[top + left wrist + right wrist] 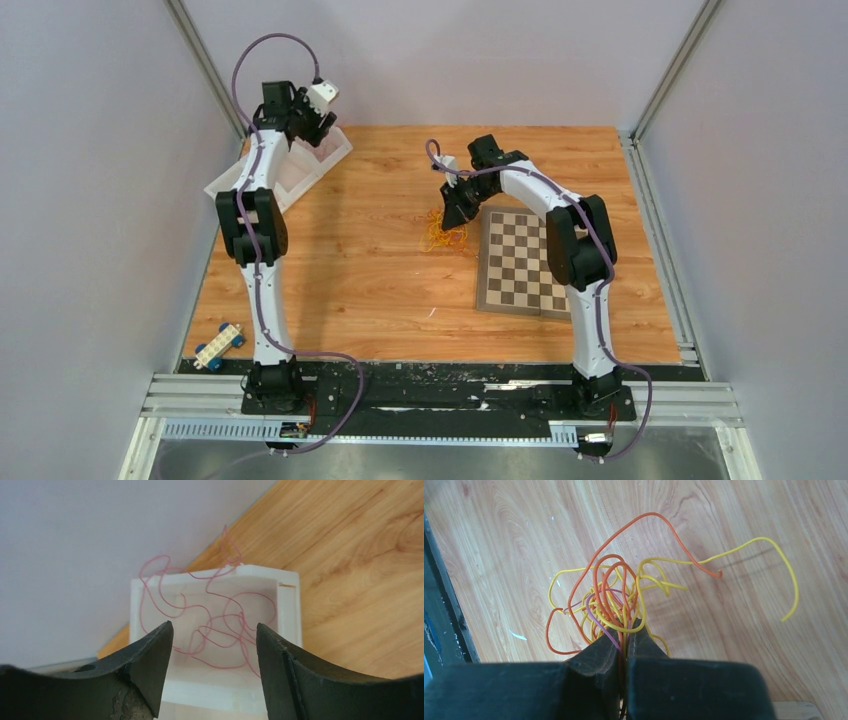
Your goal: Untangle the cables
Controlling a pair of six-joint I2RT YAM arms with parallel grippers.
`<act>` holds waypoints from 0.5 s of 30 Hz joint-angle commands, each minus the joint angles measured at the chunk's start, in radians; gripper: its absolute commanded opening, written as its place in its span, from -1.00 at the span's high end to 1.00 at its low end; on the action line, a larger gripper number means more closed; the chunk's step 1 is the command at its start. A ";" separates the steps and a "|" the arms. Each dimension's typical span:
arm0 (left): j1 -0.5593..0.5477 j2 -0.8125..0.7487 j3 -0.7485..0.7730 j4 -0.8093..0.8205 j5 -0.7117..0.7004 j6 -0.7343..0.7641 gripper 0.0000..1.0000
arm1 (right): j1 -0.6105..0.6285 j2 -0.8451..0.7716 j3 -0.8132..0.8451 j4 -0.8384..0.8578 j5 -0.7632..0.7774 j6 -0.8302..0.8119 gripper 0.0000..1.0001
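A tangle of thin yellow, orange and purple cables [621, 597] lies on the wooden table just left of the chessboard; it also shows in the top view [440, 235]. My right gripper [626, 630] is shut on several strands of it, seen in the top view [458, 212] above the bunch. Several red cables lie loosely coiled in a white tray [290, 610] at the back left. My left gripper [215, 630] hangs open and empty above that tray, seen in the top view [322, 125].
A brown chessboard [520, 262] lies right of the bunch. A white tray [300, 170] stands at the back left by the wall. A small toy car [220, 346] with blue wheels sits at the front left.
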State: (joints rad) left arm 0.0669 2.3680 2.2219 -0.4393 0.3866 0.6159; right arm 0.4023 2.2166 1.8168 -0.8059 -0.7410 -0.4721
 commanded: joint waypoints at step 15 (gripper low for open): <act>-0.031 -0.019 0.001 0.280 -0.245 -0.879 -0.47 | -0.001 0.019 0.008 0.018 0.002 -0.001 0.90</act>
State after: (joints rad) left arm 0.0593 2.3936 2.2177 -0.1909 0.2829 0.0891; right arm 0.4023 2.2257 1.8168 -0.8059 -0.7296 -0.4725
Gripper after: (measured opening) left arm 0.696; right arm 0.048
